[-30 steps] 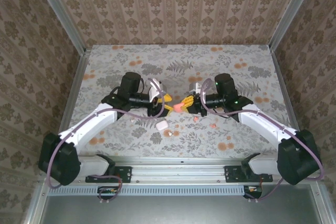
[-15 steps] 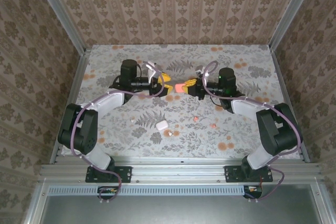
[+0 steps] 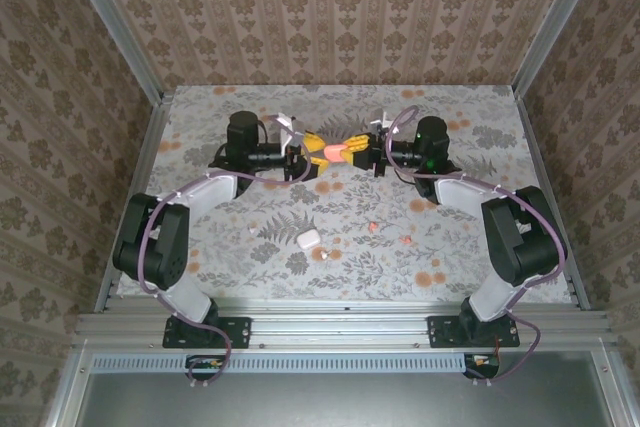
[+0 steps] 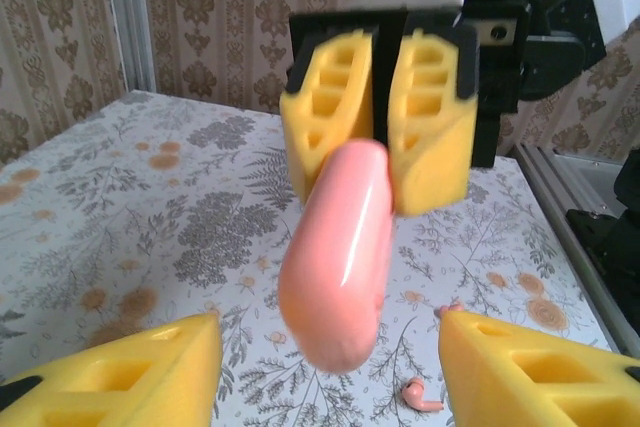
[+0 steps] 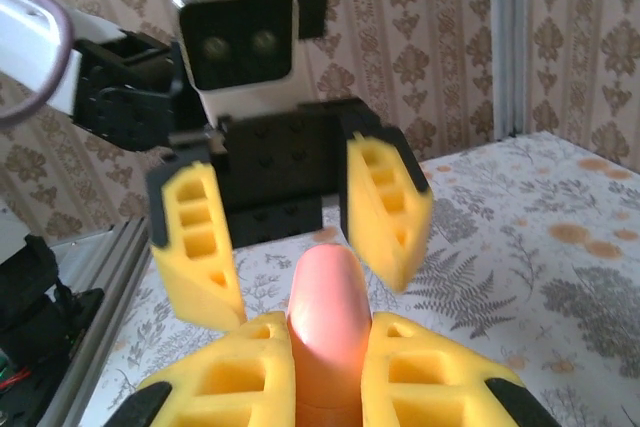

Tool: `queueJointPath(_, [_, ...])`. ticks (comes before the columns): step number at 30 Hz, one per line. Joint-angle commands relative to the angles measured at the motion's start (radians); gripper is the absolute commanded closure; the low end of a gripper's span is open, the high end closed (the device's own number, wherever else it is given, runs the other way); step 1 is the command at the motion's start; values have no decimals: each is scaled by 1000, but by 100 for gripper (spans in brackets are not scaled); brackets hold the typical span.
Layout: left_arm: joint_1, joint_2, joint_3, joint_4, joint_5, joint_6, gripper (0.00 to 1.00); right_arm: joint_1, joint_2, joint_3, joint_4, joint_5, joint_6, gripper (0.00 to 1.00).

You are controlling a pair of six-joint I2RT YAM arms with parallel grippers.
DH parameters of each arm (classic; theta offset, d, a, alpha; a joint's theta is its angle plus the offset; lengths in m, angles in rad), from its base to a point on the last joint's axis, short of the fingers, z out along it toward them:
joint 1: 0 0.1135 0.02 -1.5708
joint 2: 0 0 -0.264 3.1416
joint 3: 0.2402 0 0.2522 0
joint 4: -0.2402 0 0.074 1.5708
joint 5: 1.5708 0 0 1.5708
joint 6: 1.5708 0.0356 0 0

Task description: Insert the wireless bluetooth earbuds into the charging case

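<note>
Our right gripper [image 4: 378, 195] pinches the case [image 4: 335, 277] by one end, our left gripper [image 5: 312, 287] spread round it; closing off-centre, we could knock it loose.

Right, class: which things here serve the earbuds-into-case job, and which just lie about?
Job in hand: pink charging case, clamped in the right gripper; open left gripper around its end; coral-pink earbuds.
Lying about: white case; flowered tablecloth.

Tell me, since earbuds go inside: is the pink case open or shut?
Shut: the pink case is one smooth pill, no lid raised.
</note>
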Motion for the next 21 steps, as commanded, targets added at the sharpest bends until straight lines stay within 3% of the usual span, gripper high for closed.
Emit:
queueJointPath(1, [-8, 12, 21, 19, 51, -1, 41, 0, 9, 53, -55, -93, -67, 87])
queueJointPath(11, [-24, 28, 55, -11, 102, 9, 54, 0, 22, 89, -107, -113, -109, 87])
queueJointPath(21, [-37, 31, 65, -28, 112, 7, 81, 0, 31, 116, -152, -131, -134, 86])
